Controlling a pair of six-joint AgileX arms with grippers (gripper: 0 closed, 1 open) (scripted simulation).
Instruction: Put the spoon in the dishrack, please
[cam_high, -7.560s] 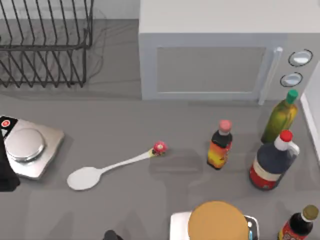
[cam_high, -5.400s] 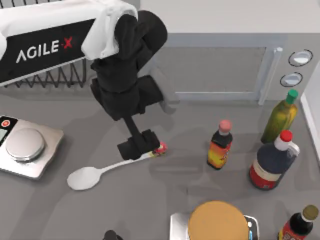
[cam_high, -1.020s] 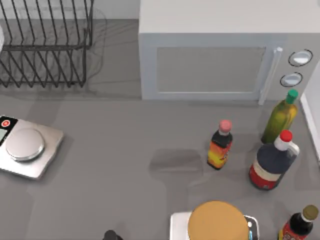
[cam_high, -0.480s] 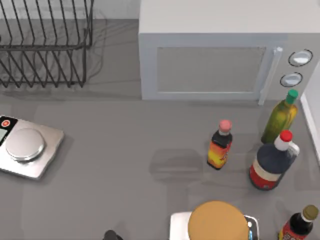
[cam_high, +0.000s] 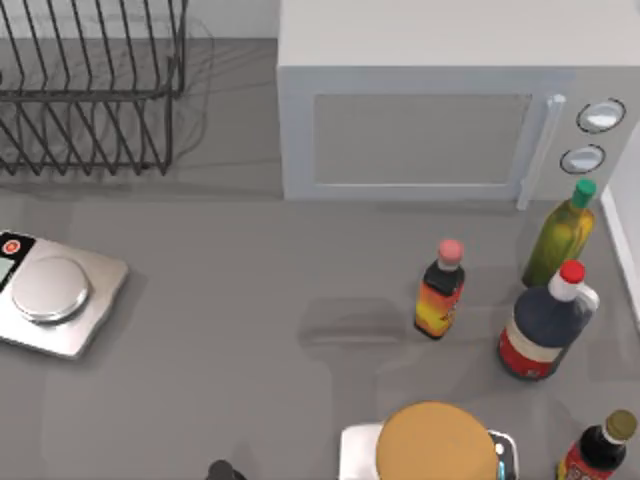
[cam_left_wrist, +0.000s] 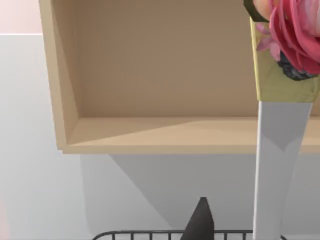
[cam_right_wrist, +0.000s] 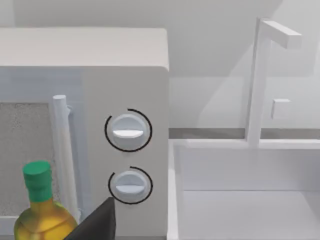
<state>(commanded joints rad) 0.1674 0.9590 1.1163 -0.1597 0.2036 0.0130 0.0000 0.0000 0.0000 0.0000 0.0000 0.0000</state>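
Spoon (cam_left_wrist: 276, 170) is showing in the left wrist view, close to the camera, its white handle standing upright and its red-pink knob running out of frame; its bowl is cut off too, so where it ends can't be told. It is hanging in front of a wooden shelf (cam_left_wrist: 150, 135), above the top rim of the dishrack (cam_left_wrist: 150, 233), which is barely peeking in. Left gripper (cam_left_wrist: 202, 224) is showing as one dark tip just beside the handle; can't tell whether it is clamping the spoon or released. In the top view the dishrack (cam_high: 90, 95) is sitting at upper left, cropped by the top and left edges. Microwave (cam_high: 440, 120) is filling upper centre to right, scale (cam_high: 55, 295) is sitting at the left edge, partly cut. Bottles (cam_high: 545, 315) are crowding the right side, and a round tan thing (cam_high: 435, 445) is being cropped by the bottom edge. Bare grey table (cam_high: 240, 300) is lying open across the centre. Right gripper (cam_right_wrist: 97, 224) is showing as a dark wedge near the microwave knobs (cam_right_wrist: 128, 131) and a green-capped bottle (cam_right_wrist: 40, 210), beside a sink (cam_right_wrist: 245, 200); its state can't be told.
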